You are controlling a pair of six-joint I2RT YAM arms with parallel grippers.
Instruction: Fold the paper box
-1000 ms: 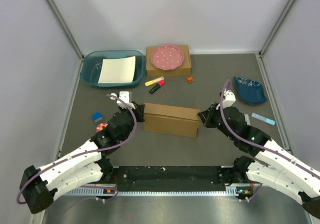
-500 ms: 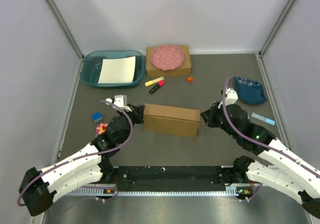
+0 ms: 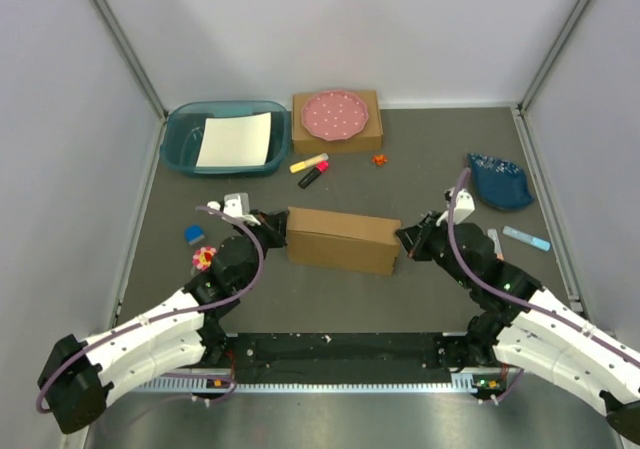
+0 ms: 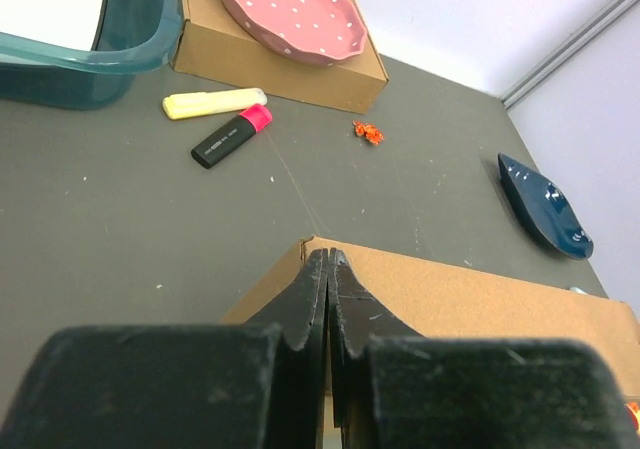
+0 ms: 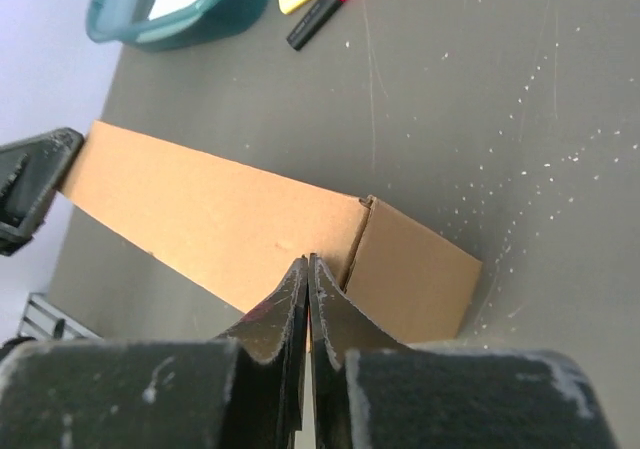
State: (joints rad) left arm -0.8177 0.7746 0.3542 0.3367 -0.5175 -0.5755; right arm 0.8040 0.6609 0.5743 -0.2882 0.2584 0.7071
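Observation:
The paper box (image 3: 342, 239) lies as a long, closed brown cardboard block in the middle of the table, its length running left to right. My left gripper (image 3: 276, 226) is shut with its tips at the box's left end; the left wrist view shows the black fingertips (image 4: 322, 269) pressed together against the box's near corner (image 4: 480, 299). My right gripper (image 3: 404, 240) is shut at the right end. In the right wrist view its closed tips (image 5: 309, 265) sit over the top edge of the box (image 5: 200, 204), beside the end face (image 5: 410, 269). Nothing is held between either pair of fingers.
A teal basin (image 3: 186, 139) holding white paper stands at the back left. A smaller brown box (image 3: 366, 134) carrying a pink dotted plate (image 3: 335, 114) sits at the back middle, with two markers (image 3: 311, 169) in front. A blue dish (image 3: 500, 181) lies at the right, small toys (image 3: 203, 257) at the left.
Both wrists have stayed in about the same place at the box's two ends. The box has stayed where it was, and both grippers have stayed shut.

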